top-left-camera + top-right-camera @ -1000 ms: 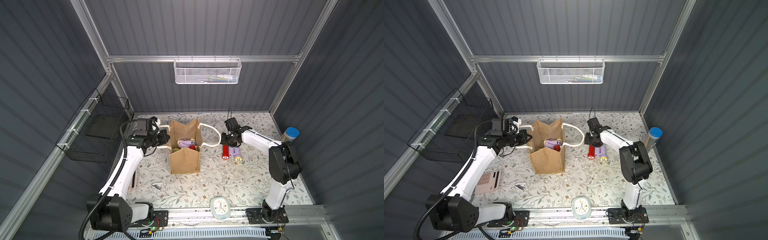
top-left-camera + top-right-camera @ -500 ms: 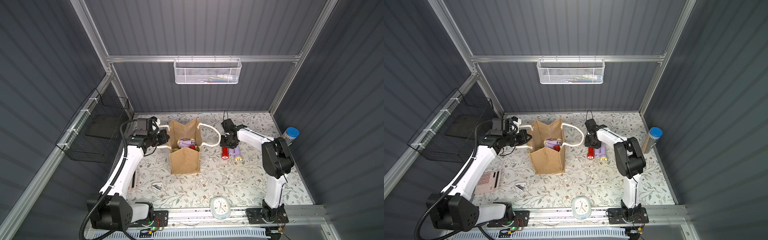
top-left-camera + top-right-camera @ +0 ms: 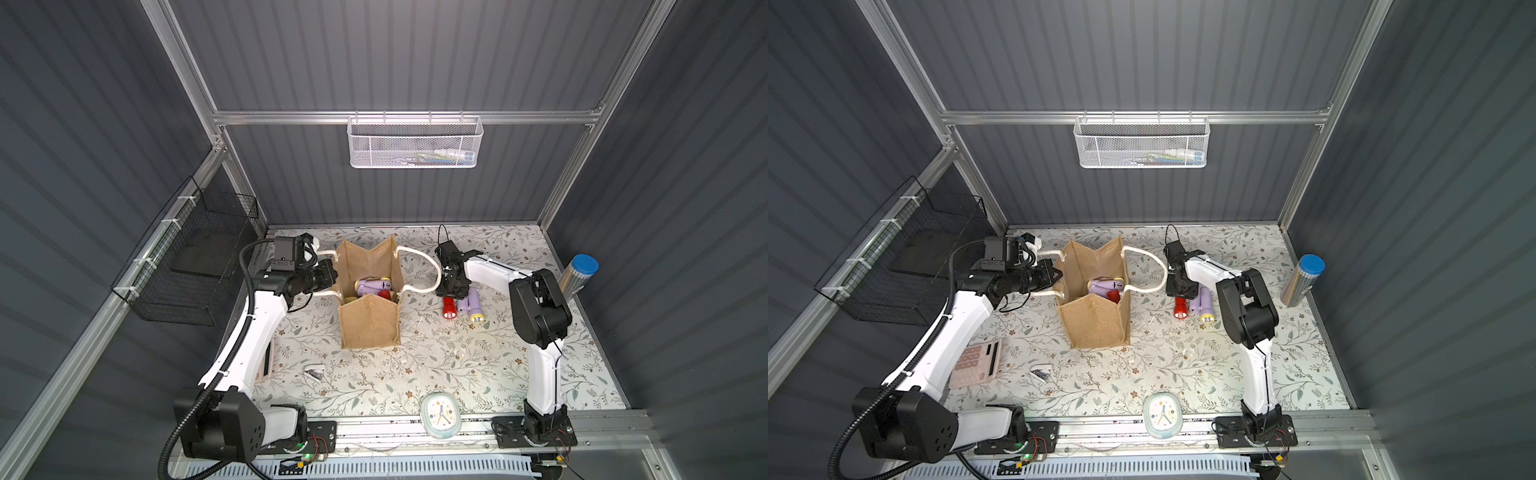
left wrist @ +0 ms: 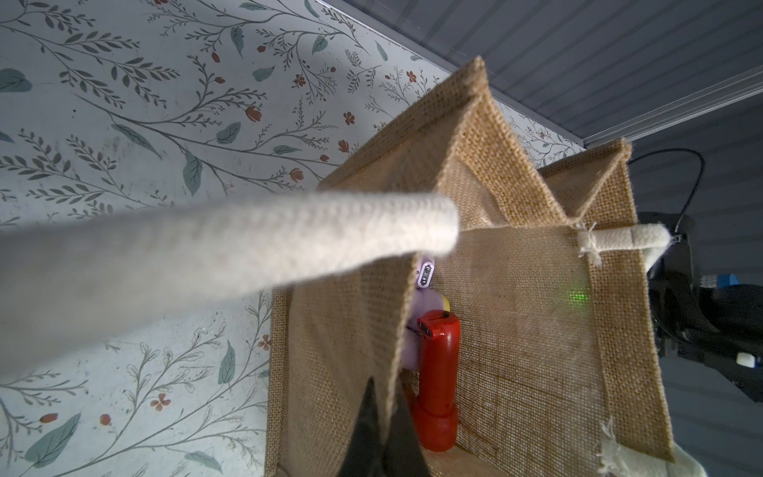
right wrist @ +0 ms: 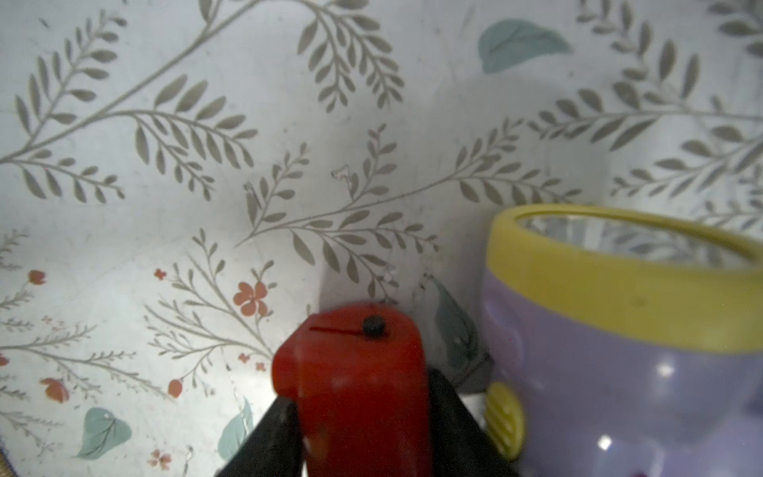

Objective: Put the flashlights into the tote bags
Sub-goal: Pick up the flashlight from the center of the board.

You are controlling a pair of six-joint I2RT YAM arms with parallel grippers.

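Right wrist view: a red flashlight [image 5: 355, 371] is between the open jaws of the right gripper [image 5: 363, 421], a lavender flashlight [image 5: 598, 371] lying just beside. Farther off, the bag [image 3: 370, 328] is pinched at its wall by the closed left gripper [image 3: 332, 277], more flashlights [image 3: 372, 286] held inside.

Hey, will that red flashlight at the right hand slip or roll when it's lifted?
The red flashlight looks like small smooth plastic, so probably light but maybe slippery in the right hand. Its round body would likely roll if released on the table.
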